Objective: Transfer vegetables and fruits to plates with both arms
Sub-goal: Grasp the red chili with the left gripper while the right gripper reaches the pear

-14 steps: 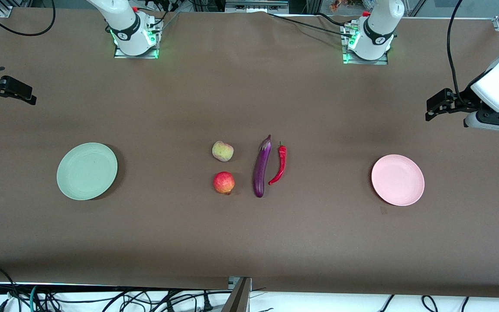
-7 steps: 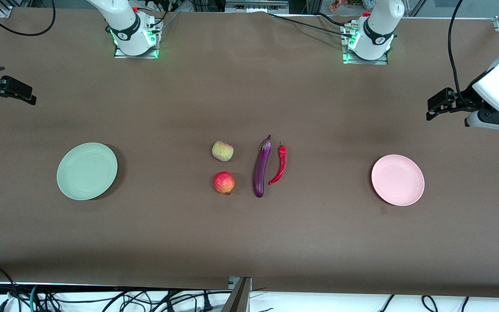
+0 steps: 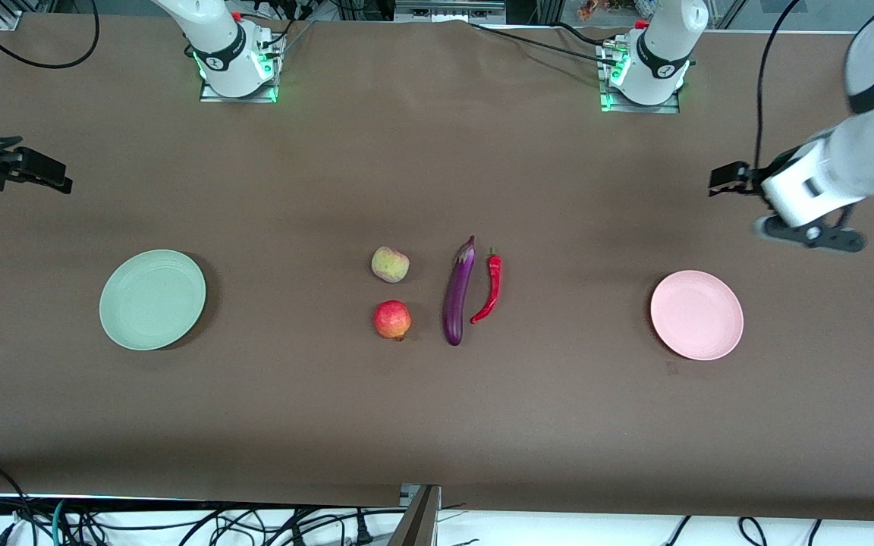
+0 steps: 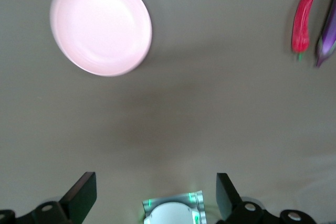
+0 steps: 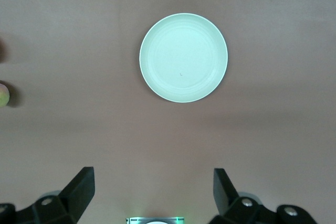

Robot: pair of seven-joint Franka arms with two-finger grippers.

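Eggplant (image 3: 458, 293) mid-table, well apart from both spread-fingered grippers (image 4: 156, 195) (image 5: 154, 191).

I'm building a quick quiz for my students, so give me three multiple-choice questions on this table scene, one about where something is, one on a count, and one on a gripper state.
1. The peach lies where, relative to the red-orange fruit?
A. nearer the front camera
B. farther from the front camera
C. on the green plate

2. How many items lie on the pink plate?
A. none
B. one
C. two

3. The left gripper is
A. shut on the chili
B. shut on nothing
C. open

Answers: 1 B, the peach shows higher in the front view. 2 A, its surface is bare. 3 C, its wrist view shows both fingers set wide apart.
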